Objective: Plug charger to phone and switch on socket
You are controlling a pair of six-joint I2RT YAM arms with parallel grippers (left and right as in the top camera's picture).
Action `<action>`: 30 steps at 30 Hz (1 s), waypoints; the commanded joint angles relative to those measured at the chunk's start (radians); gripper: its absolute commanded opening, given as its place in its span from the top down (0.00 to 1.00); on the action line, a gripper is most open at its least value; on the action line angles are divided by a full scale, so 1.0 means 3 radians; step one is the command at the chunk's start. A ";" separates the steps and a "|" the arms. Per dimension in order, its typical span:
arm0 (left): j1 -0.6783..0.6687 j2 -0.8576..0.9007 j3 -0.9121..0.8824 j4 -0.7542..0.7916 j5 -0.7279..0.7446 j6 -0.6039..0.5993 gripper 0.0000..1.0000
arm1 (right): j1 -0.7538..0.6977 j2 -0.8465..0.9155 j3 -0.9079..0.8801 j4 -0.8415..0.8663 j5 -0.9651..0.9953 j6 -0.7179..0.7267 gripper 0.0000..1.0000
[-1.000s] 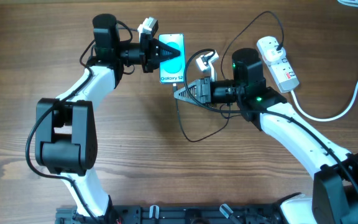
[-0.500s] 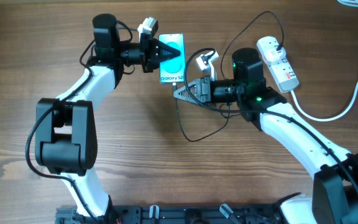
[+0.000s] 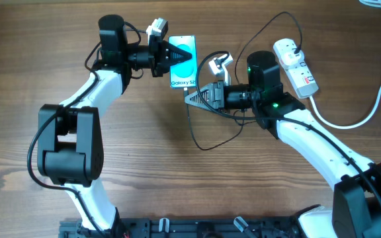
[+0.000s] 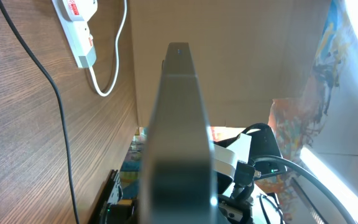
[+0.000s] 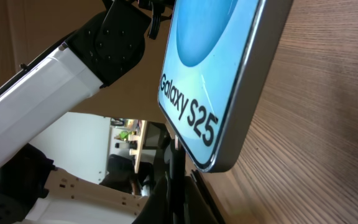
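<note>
while the left tool [image 3: 176, 58] clamps the phone [image 3: 183, 80], the right tool [image 3: 188, 100] pinches the charger [image 3: 204, 148] just beside its text end.

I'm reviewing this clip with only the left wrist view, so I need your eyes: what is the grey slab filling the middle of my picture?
Observer: The phone, seen edge-on. Overhead, the left gripper grips its side, screen up.
Operator: Where is the other arm?
Observer: The right gripper sits just beyond the phone's text end, closed on the black cable.
Operator: Plugged in?
Observer: The right wrist view shows the cable tip reaching the phone's bottom edge. Whether it is seated, I cannot tell.
</note>
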 commanded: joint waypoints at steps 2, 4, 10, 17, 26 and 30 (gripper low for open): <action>-0.0019 -0.0017 0.0029 0.0023 0.0027 -0.0009 0.96 | 0.0011 0.0008 0.0046 0.0020 0.0135 0.0029 0.96; -0.0019 -0.0017 0.0029 0.0023 0.0025 -0.0008 0.96 | 0.0011 0.0008 0.0046 0.0020 0.0159 0.0051 0.96; -0.0048 -0.0018 0.0029 0.0125 0.0086 -0.0006 0.96 | 0.0011 0.0008 0.0046 0.0009 0.0156 0.0052 0.96; -0.0122 -0.0069 0.0029 0.0336 0.0108 -0.0008 0.96 | 0.0011 0.0008 0.0046 0.0018 0.0160 0.0109 0.96; -0.0118 -0.0085 0.0029 0.0334 0.0126 -0.0009 0.96 | -0.0001 0.0008 0.0046 0.0020 0.0159 0.0104 0.96; -0.0090 -0.0085 0.0029 0.0334 0.0132 -0.0009 0.96 | -0.0001 0.0008 0.0046 0.0020 0.0159 0.0104 0.96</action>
